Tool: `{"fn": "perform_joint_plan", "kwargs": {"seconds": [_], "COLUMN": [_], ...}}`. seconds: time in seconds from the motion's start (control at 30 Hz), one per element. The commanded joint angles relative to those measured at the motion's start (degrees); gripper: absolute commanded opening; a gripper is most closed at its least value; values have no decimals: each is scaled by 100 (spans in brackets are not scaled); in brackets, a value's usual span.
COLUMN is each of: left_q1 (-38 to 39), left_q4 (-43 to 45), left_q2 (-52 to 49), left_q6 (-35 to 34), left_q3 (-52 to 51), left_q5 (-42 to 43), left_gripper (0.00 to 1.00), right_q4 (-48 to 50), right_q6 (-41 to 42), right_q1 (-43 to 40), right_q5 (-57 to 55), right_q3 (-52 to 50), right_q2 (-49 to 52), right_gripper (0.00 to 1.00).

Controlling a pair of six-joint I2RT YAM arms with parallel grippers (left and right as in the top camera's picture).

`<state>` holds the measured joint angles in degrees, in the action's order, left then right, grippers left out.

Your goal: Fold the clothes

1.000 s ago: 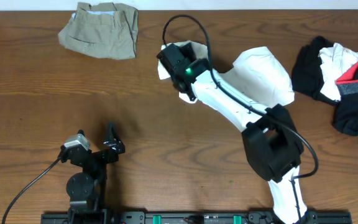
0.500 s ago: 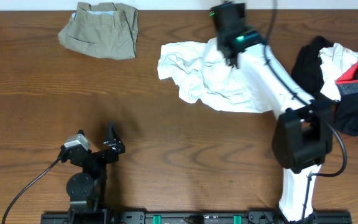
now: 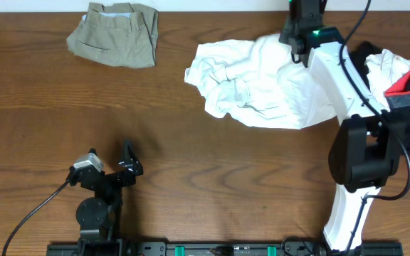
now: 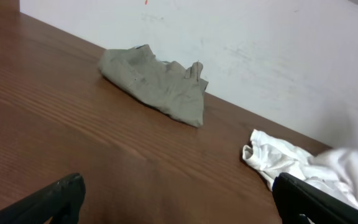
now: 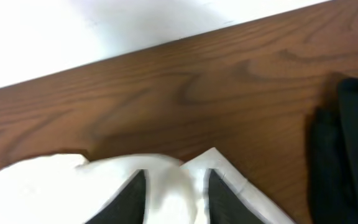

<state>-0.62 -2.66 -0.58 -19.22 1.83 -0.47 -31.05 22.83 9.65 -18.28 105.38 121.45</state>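
White cloth (image 5: 55,183) lies beyond the parting, empty jaws of the right gripper (image 5: 176,179) and runs off the lower edge. To the gripper's right, a blurred dark garment (image 5: 348,155) is cropped.

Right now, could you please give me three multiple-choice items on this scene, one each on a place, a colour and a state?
1. Where do the khaki shorts lie in the overhead view?
A. By the far edge, on the left
B. Under the right arm
C. On the dark pile at the right

2. What colour is the shirt beyond the right claw?
A. Red
B. White
C. Khaki

3. How is the left claw?
A. Shut on the shorts
B. Shut on the shirt
C. Open, holding nothing

Key: 1 A, the shorts lie alone at the far left. 2 B, white cloth lies beyond its jaws. 3 C, it gapes wide over the table.
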Motion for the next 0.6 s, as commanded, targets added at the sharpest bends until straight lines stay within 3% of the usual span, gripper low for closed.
{"fn": "perform_joint_plan", "kwargs": {"seconds": [0.0, 0.07, 0.1, 0.27, 0.57], "left_q1": [2, 2, 2, 2, 2], "left_q4": [-131, -131, -131, -131, -131], "left_q2": [35, 35, 35, 35, 35], "left_q6": [101, 101, 101, 101, 101], "left_q3": [-160, -160, -160, -160, -160], "left_q5": [-151, -151, -151, -151, -151], "left_gripper": [98, 98, 98, 98, 98], "right_q4": [-151, -334, -459, -1408, -3316], "right_q6": [-289, -426, -503, -566, 22], "right_q1": [-120, -122, -122, -122, -122], "right_q5": [354, 352, 350, 341, 354], "right_q3": [87, 103, 114, 184, 184], "right_q2": [-48, -70, -85, -280, -977], "right_gripper": [51, 88, 98, 99, 99]}}
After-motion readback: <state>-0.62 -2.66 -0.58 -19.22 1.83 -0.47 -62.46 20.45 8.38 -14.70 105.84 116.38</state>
